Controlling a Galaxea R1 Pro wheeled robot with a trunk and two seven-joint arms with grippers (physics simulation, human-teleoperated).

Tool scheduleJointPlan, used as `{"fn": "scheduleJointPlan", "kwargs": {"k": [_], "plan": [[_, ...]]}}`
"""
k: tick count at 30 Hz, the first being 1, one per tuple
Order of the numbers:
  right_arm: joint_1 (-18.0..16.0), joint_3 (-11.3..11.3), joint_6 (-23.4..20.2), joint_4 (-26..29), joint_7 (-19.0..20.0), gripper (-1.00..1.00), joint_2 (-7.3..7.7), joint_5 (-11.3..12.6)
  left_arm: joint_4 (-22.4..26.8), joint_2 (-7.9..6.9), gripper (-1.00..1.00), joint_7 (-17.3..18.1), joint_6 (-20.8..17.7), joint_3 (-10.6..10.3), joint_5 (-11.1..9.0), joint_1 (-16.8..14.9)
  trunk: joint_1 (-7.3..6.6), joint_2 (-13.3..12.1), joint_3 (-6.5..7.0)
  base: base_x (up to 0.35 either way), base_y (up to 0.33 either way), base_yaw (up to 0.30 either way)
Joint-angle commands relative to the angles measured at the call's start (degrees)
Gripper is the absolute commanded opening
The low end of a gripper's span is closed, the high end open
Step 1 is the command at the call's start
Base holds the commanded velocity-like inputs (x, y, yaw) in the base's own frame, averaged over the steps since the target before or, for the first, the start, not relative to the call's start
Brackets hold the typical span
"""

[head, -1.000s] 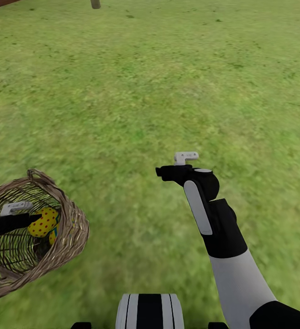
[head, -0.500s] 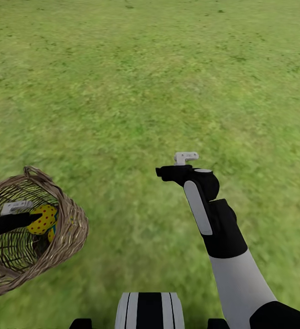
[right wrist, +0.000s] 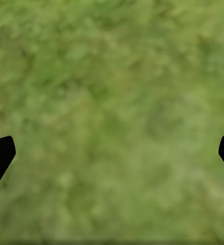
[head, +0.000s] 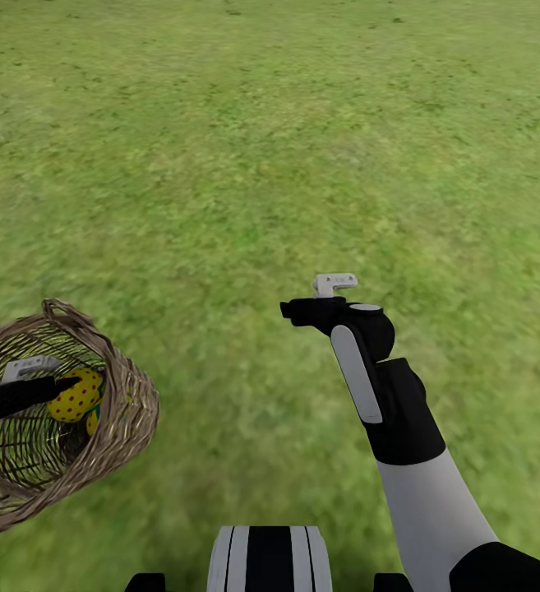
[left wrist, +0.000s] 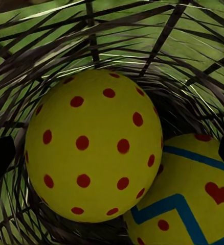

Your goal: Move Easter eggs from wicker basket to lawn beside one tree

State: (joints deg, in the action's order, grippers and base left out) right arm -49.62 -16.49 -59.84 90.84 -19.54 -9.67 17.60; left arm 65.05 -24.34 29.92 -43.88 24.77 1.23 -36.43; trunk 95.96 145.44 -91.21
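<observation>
Two eggs visible in basket point(head: 130, 411) on grass point(head: 302, 164), near robot's left side. Dotted egg point(left wrist: 94, 145) dead ahead of left gripper point(left wrist: 112, 153), fingers spread either side, not touching. Zigzag egg point(left wrist: 191, 199) touching beside it. Right gripper point(right wrist: 112, 153) spread, empty, well apart.

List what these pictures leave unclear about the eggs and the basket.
- Egg count: two eggs show in the left wrist view; a third, if any, is hidden behind them.
- Basket: cut off by the head view's left edge.
- Left hand: whether it touches the egg cannot be told.
</observation>
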Motion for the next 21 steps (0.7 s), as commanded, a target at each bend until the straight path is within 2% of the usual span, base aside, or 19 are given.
{"fn": "scheduleJointPlan", "kwargs": {"k": [1, 6, 16, 21], "plan": [[0.0, 0.0, -0.2, 0.0, -0.6, 1.0, 0.0, 0.6, 0.0, 0.01, 1.0, 0.3, -0.3, 0.1, 0.1, 0.0, -0.01, 0.0, -0.04, 0.0, 0.0, 0.0], [0.0, 0.0, -0.2, 0.0, -0.6, 1.0, 0.0, 0.5, -0.1, -0.1, 1.0, 0.3, -0.3, 0.1, 0.1, 0.0, 0.07, 0.1, -0.7, 0.0, 0.0, 0.0], [0.0, 0.0, -0.2, 0.0, -0.6, 1.0, 0.0, 0.6, -0.3, -0.18, 1.0, 0.0, 1.0, 0.1, 0.2, 0.0, 0.09, 0.1, -0.92, 0.0, 0.0, 0.0], [0.0, 0.0, -0.2, 0.0, -0.6, 1.0, 0.0, 0.6, -0.6, -0.47, 1.0, -2.9, 1.2, 0.3, 0.0, 0.0, 0.22, 0.1, -2.03, 0.0, 0.0, 0.0]]}}
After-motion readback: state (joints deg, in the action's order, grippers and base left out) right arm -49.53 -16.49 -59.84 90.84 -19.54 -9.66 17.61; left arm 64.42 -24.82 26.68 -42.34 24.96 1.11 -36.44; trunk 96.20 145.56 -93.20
